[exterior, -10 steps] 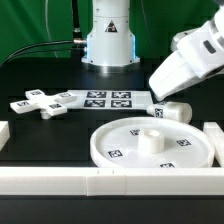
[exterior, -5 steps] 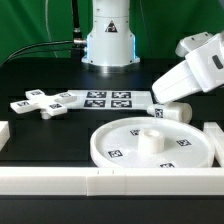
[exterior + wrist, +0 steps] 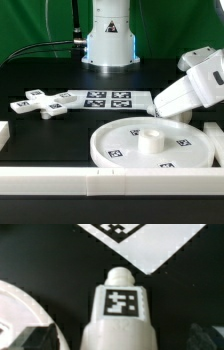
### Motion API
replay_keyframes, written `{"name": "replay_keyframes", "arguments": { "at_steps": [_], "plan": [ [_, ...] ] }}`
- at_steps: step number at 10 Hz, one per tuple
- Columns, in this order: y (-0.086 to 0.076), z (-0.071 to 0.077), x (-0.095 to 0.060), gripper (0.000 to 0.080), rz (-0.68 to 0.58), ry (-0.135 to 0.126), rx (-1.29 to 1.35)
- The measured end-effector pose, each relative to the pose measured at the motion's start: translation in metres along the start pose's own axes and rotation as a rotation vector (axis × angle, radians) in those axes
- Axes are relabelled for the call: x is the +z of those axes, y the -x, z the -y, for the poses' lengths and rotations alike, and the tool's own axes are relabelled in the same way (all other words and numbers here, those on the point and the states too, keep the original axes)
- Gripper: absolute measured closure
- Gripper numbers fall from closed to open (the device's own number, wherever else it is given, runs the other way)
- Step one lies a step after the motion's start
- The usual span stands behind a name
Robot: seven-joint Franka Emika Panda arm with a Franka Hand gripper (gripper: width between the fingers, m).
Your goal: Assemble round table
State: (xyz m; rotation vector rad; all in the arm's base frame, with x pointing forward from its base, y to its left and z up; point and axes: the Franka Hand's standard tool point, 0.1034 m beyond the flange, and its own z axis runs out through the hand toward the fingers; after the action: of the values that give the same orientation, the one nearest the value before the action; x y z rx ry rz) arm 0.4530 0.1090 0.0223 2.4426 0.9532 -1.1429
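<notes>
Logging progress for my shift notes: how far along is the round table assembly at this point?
Nothing looks joined yet. The round disc lies flat by itself, and the cross-shaped piece lies apart from it, beside the marker board. In hand: the open gripper straddles the post, which lies on its side, and the fingers are not touching it. Left, probably: grasp the post, fit it to the disc, then add the cross-shaped piece.

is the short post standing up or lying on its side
Lying on its side. In the wrist view the post stretches lengthwise over the black table, tagged side facing the camera.
</notes>
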Motion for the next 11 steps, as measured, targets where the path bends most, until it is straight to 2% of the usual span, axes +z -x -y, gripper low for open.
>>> {"name": "replay_keyframes", "arguments": {
  "at_steps": [3,4,5,6,9,11],
  "plan": [
    [-0.005,0.004,0.005,0.0175,-0.01,0.002,-0.009],
    [-0.006,0.004,0.005,0.0345,-0.011,0.002,-0.01],
    [-0.007,0.004,0.006,0.0345,-0.014,0.003,-0.011],
    [-0.007,0.004,0.006,0.0394,-0.014,0.003,-0.011],
    [-0.006,0.004,0.005,0.0394,-0.014,0.002,-0.018],
    [0.004,-0.001,-0.003,0.0393,-0.001,-0.003,-0.025]
  ]
}}
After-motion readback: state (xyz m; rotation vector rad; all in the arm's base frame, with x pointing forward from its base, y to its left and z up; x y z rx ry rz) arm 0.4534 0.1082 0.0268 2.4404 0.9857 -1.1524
